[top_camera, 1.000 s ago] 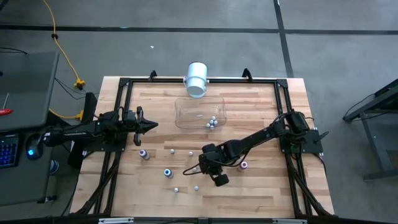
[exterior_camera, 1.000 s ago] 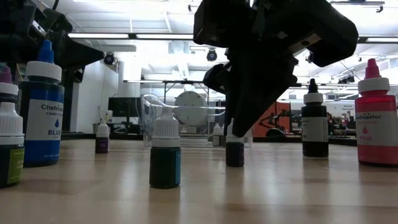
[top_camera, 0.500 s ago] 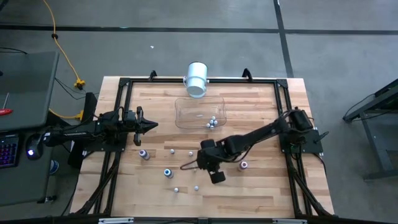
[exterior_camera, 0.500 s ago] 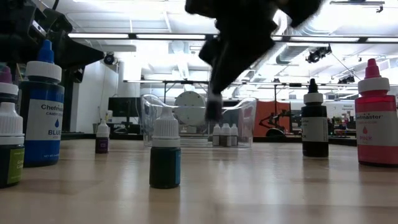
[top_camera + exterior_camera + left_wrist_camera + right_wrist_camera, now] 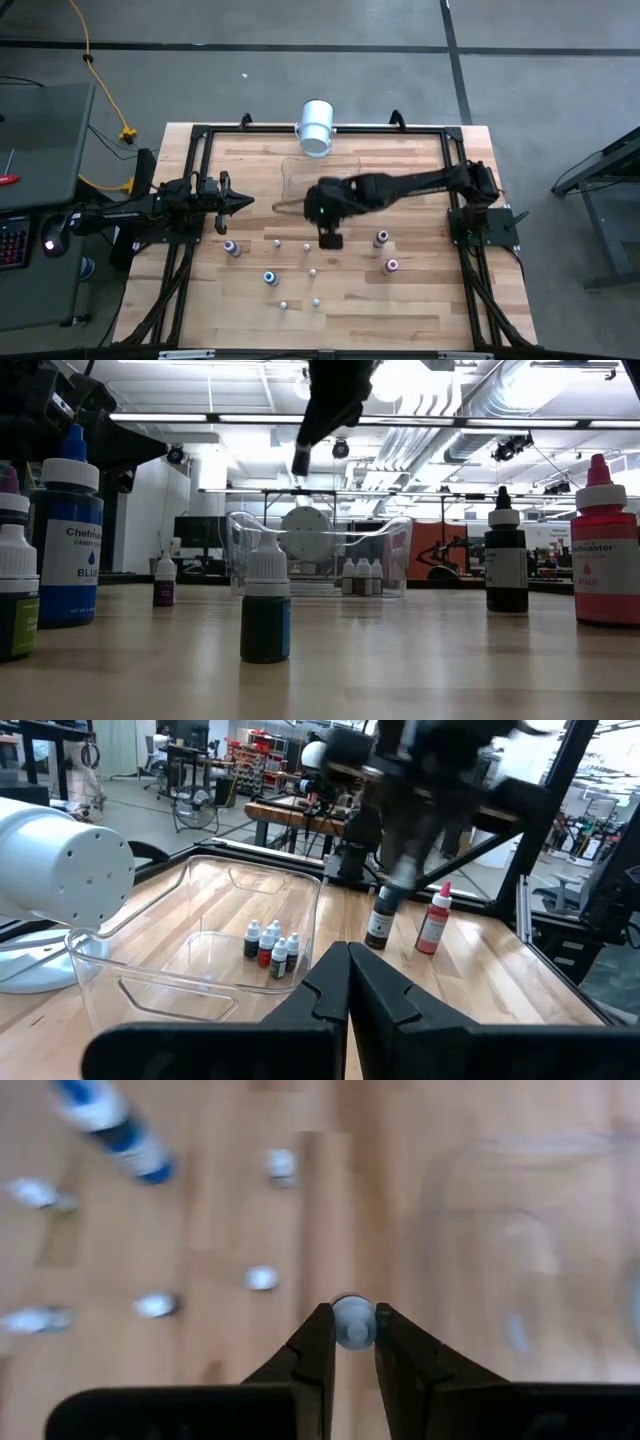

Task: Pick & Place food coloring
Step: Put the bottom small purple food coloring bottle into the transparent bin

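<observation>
1. Right gripper [image 5: 350,1338] is pinching one small food coloring bottle [image 5: 350,1320] by its cap, up in the air by the near edge of the clear tub [image 5: 345,165].
2. I'd carry it fully past the rim, lower it, then release so it lands beside the bottles in the tub [image 5: 271,942].
3. Left gripper [image 5: 245,201] sits pressed together, parked at the left.

In the low view the right hand [image 5: 300,460] is cut off at the top edge; its held bottle [image 5: 350,1322] shows only a blurred body, colour unclear.
</observation>
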